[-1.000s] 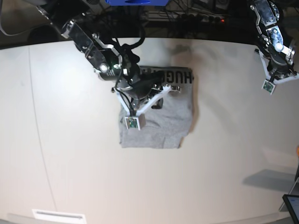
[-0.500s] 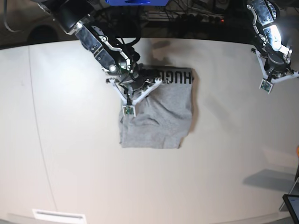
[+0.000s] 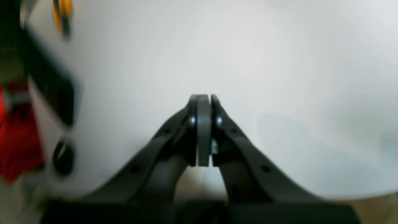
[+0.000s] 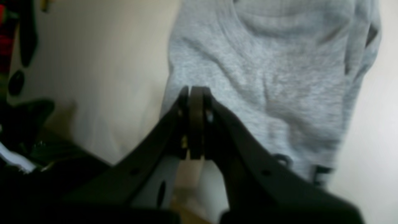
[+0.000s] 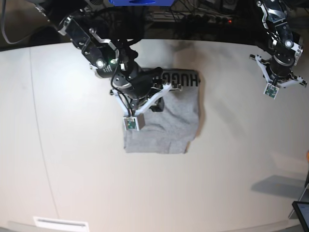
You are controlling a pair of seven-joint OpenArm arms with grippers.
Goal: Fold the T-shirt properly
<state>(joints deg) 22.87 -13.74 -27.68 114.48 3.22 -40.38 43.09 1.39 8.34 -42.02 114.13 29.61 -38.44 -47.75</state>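
Nearest the front edge of the table, the white surface is bare apart from a pale label strip at the front left corner and the corner of a dark device at the front right corner. Further in, a little left of the table's middle, lies the T-shirt, heather grey and folded into a rough upright rectangle. Its front hem edge runs straight across, its left edge is rumpled, and the cloth shows soft creases over the plain side. Along the fold nearest the back edge a strip of the other side is turned up, showing black block capitals.

The right gripper hangs over the left edge of the T-shirt, its arm reaching in from the back left corner. In the right wrist view its two dark fingers are pressed flat together with nothing visible between them, the tips well above the grey cloth, not touching it. Black lettering peeks out beside the lower finger.

Near the back right corner, well apart from the T-shirt, the left gripper hovers above bare table. The left wrist view shows its fingers closed against each other, empty, over the plain white table. Beyond the back edge sit dark cables and equipment, blurred.
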